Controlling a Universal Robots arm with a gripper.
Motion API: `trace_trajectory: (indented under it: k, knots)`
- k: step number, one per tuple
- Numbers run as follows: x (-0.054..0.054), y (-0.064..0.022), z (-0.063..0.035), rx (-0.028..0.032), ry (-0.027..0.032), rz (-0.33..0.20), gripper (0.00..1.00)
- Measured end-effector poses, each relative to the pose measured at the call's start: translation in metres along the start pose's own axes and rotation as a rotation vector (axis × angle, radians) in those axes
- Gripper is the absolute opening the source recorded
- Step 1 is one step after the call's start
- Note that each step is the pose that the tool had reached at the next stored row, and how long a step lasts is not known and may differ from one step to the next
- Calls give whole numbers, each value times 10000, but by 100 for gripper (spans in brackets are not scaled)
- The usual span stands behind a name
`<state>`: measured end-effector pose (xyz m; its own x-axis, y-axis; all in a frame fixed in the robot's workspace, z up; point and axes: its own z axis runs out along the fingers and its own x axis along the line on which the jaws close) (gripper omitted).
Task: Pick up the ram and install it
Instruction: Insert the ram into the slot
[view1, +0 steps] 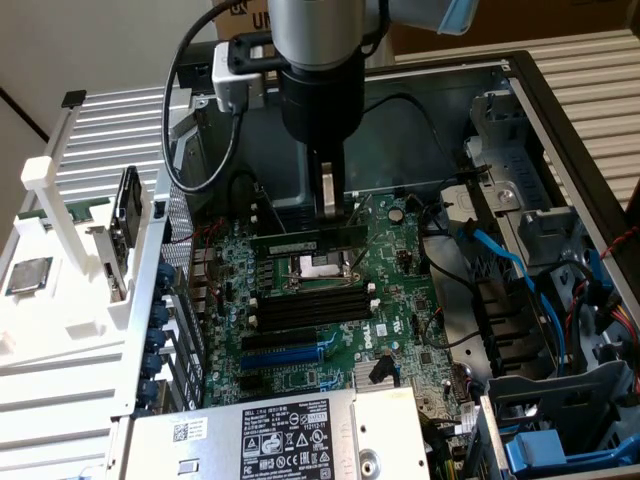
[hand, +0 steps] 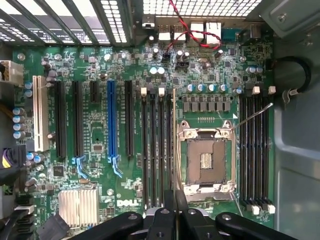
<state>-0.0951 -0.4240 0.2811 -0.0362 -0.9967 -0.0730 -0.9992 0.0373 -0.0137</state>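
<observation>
— Over the motherboard (view1: 400, 300), inside the open case (view1: 560, 130), where exactly is the ram?

— Going by the exterior view, it is at about twelve o'clock from the processor socket (view1: 318, 265). The ram (view1: 295, 241) stands on edge, with its long side running from nine to three o'clock and its label strip facing the camera.

— And the gripper?

— The gripper (view1: 328, 205) comes straight down from twelve o'clock. Its fingers are drawn almost together, pinching the stick's top edge a little toward the three o'clock half. In the wrist view the stick shows as a thin line between the fingers, parallel to the memory slots (hand: 154, 150) and lying between them and the socket.

— So how far along is the job?

— The pick-up is done, I'd judge, since the ram is in the grip and lined up with the slots. As far as I can see, the installing isn't finished. In the exterior view the black slots sit at six o'clock from the socket, and none has a stick standing in it. The ram looks raised above the board, but I can't tell whether its lower edge has met a slot.

— Anything else nearby?

— A white rack (view1: 60, 250) stands at nine o'clock, outside the case, with a silver processor chip (view1: 28, 275) resting on it, well apart from the gripper.
</observation>
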Motion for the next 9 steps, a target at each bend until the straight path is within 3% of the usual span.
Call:
trace_trajectory:
  k: [9]
  knots:
    - [123, -9, 34, -3, -24, 0, 12]
